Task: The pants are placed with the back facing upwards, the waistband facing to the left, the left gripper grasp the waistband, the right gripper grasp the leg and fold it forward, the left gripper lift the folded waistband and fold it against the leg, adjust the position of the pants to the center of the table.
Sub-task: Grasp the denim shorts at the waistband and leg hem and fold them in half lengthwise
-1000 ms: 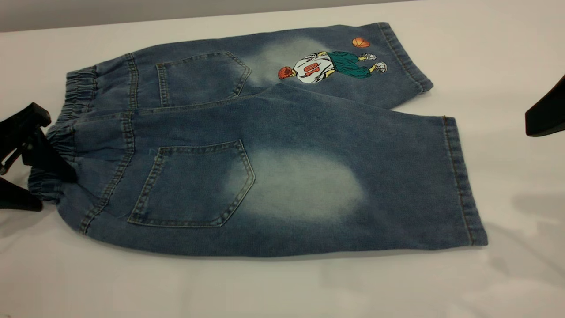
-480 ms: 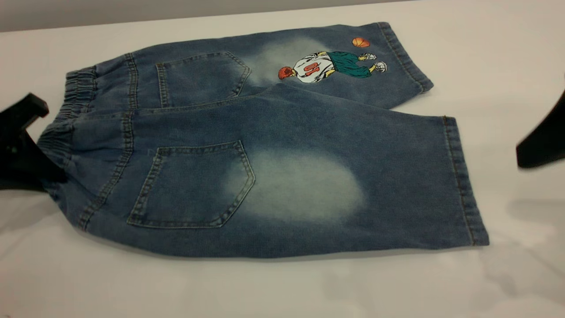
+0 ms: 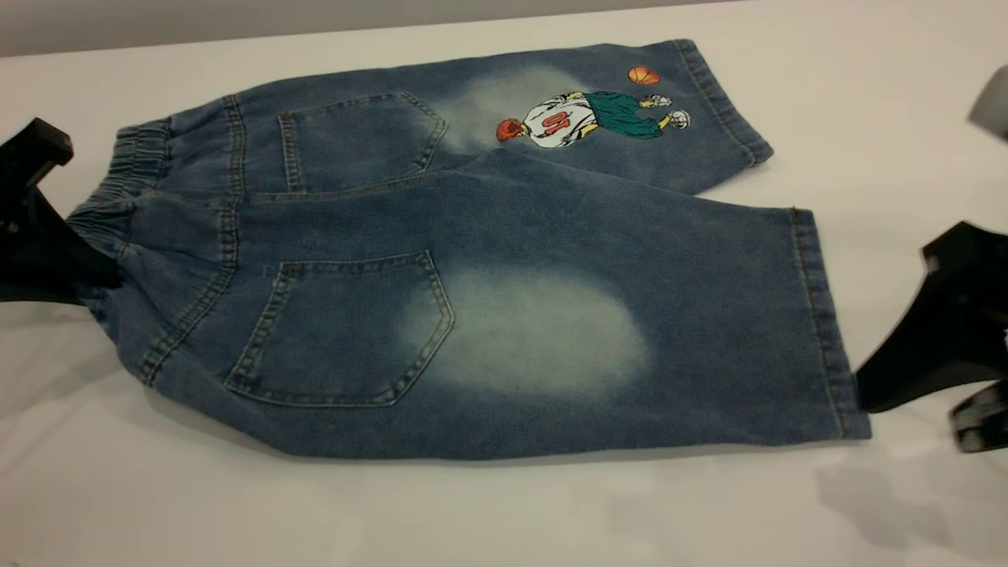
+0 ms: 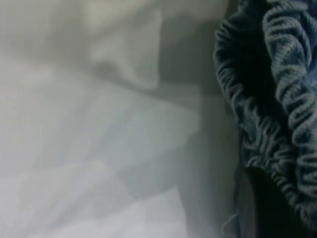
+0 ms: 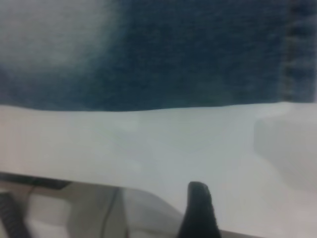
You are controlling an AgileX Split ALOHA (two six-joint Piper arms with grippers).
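Exterior view: the pants (image 3: 472,260) lie flat on the table (image 3: 504,512), back up, both back pockets showing, and every place below is given against them. Their waistband (image 3: 118,205) forms the end nearest the left gripper (image 3: 47,236), and the hems form the opposite end. The leg (image 3: 614,331) with the large pale fade is the nearer and wider one; the leg with the cartoon basketball-player print (image 3: 583,118) lies beyond it, partly overlapped where the two meet.

The left gripper sits at the nearer half of the waistband, where the ruched denim bunches up against its black claw and looks raised off the table. It appears clamped on that band, though the fingertips themselves are hidden by the cloth. In the left wrist view the gathered waistband (image 4: 277,114) fills one side of the picture close up, which fits a grasp.

The right gripper (image 3: 937,378) stands just beside the near corner of the faded leg's hem, with its claw spread and nothing between the fingers. The right wrist view shows the denim edge (image 5: 158,64) ahead of one black fingertip (image 5: 198,208), with bare table between.

By my reading the waistband grasp is made and the leg grasp is in hand. The next move calls for the right claw to reach the hem corner and close on it before both lift together.
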